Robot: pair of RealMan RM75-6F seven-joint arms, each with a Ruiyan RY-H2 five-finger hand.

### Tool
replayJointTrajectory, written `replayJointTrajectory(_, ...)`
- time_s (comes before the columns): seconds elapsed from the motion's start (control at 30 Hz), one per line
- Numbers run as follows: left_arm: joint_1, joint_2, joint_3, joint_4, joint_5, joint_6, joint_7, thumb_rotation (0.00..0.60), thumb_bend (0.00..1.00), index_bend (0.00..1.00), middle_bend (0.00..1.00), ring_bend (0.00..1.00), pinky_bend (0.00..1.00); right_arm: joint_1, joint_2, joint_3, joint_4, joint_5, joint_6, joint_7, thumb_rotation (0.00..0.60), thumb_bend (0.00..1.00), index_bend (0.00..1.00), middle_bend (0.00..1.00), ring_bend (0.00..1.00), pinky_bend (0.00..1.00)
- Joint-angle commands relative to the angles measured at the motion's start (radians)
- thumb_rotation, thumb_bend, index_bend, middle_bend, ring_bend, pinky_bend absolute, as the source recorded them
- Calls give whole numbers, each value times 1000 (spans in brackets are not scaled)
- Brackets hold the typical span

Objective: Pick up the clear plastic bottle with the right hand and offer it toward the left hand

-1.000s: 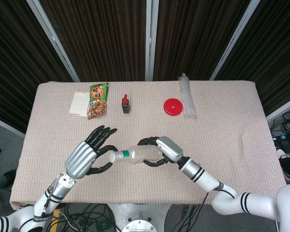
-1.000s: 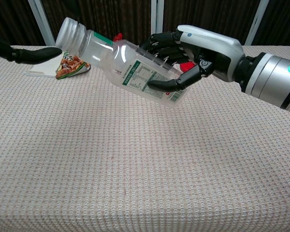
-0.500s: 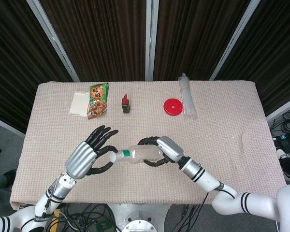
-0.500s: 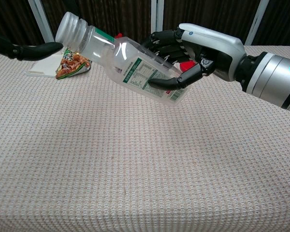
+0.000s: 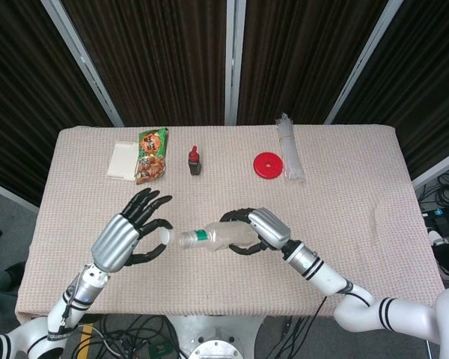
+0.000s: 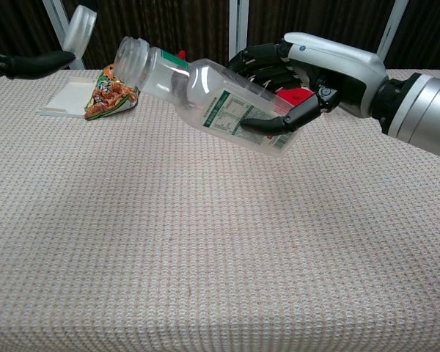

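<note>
1. The clear plastic bottle (image 5: 213, 237) lies tilted in mid-air at lower centre of the head view, open neck pointing left.
2. The right hand (image 5: 256, 230) wraps its fingers around the bottle's body.
3. The left hand (image 5: 127, 235), just left of the neck, pinches the white cap (image 5: 162, 236), its other fingers spread.
4. A snack packet (image 5: 152, 155) and a red disc (image 5: 268, 164) lie on the table (image 5: 344, 217) further up.

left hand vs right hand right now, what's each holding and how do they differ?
The right hand wraps the clear plastic bottle around its body; the left hand pinches only the small white cap, its other fingers spread. The bottle is held tilted above the table, neck open; the cap sits apart from that neck. Both hands hold their things clear of the tablecloth.
</note>
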Motion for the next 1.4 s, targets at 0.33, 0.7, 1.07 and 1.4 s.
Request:
replayJointTrajectory(0.33,-13,39,37,172,-236,-282,208,600,351,471,87,0,0,-49,151,-8,-69,100,-50,-242,600,458,588,512,364,498)
replayJointTrajectory(0.7,-58,-12,43,168,-387,-459,324,600,301,281,79,0,0,-60,146,-3,-81,135,-78,-318,600,460,588,508,363,498)
replayJointTrajectory(1.07,-2,69,-1,83,-430,-341,260,600,169,177,77,0,0,-25,45,3,12,182,-160,-439,600,458,579,459,329,462)
replayJointTrajectory(1.4,146,179,12,85,-380,-124,89,600,157,176,77,0,0,-37,-6,-22,15,269,-197,-655,600,337,7,110,1,55)
